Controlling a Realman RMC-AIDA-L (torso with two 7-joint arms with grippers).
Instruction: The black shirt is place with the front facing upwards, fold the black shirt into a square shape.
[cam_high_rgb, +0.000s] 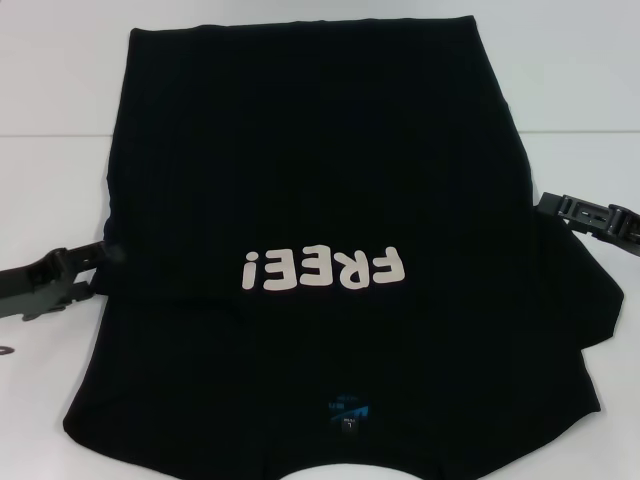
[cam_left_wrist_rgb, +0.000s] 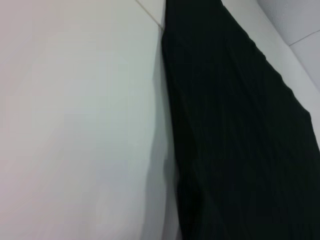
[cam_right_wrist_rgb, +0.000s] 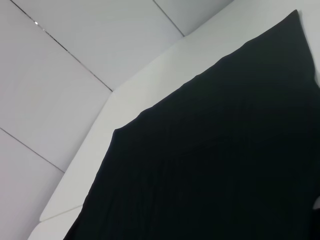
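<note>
Left gripper (cam_high_rgb: 100, 262): low at 9 o'clock in the head view, its tip right at the left edge of the black shirt (cam_high_rgb: 330, 200). Fingers merge with the dark cloth there; they are apart, not pinching fabric.

Right gripper (cam_high_rgb: 560, 207): at 3 o'clock, tip meeting the shirt's right edge just above the spread right sleeve. Dark on dark here too; finger state cannot be told.

The shirt lies flat on the white table (cam_high_rgb: 60, 70), front up, filling most of the head view. Collar sits at 6 o'clock, nearest the robot, hem at 12 o'clock. The white "FREE!" print (cam_high_rgb: 322, 270) reads upside down from the head camera, just below centre. A small blue neck label (cam_high_rgb: 347, 411) shows inside the collar.

Left wrist view: two of the shirt's (cam_left_wrist_rgb: 240, 140) edges against bare table top (cam_left_wrist_rgb: 75, 125), with a thin seam line in the surface, and pale panelled floor at the top right. No fingers, no print.

Right wrist view: a broad black expanse of the shirt (cam_right_wrist_rgb: 220, 150) with one corner pointing away, white table (cam_right_wrist_rgb: 150, 85) beyond it, and pale panelled floor past the table edge. The head view shows none of that floor.
</note>
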